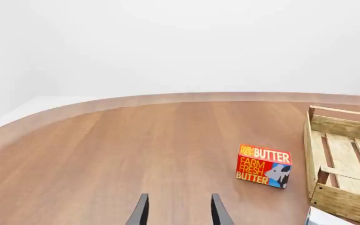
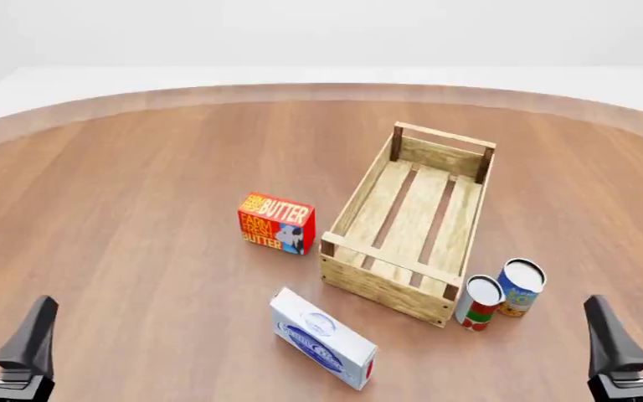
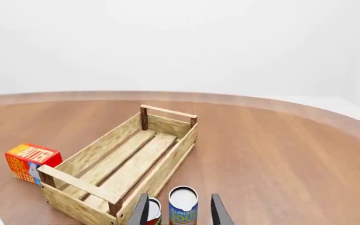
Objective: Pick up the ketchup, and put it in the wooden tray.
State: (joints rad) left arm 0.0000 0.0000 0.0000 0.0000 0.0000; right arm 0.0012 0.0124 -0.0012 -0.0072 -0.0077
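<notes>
The ketchup is out of view in all three views. The wooden tray [image 2: 357,194], a long light-wood slatted crate, lies right of the table's centre with nothing showing inside it; it also appears in the left wrist view [image 1: 346,204] and the right wrist view [image 3: 99,150]. My left gripper [image 2: 3,325] hangs open at the near left edge, far from the tray. Its open fingers [image 1: 180,204] point over bare table. My right gripper [image 2: 639,325] stands open at the near right, its fingers [image 3: 180,204] facing two cans and the tray's near end.
A red butter box [image 2: 277,223] stands left of the tray. A white-and-blue carton [image 2: 324,337] lies in front of it. A red-and-white can [image 2: 480,302] and a blue can [image 2: 521,286] stand at the tray's near right corner.
</notes>
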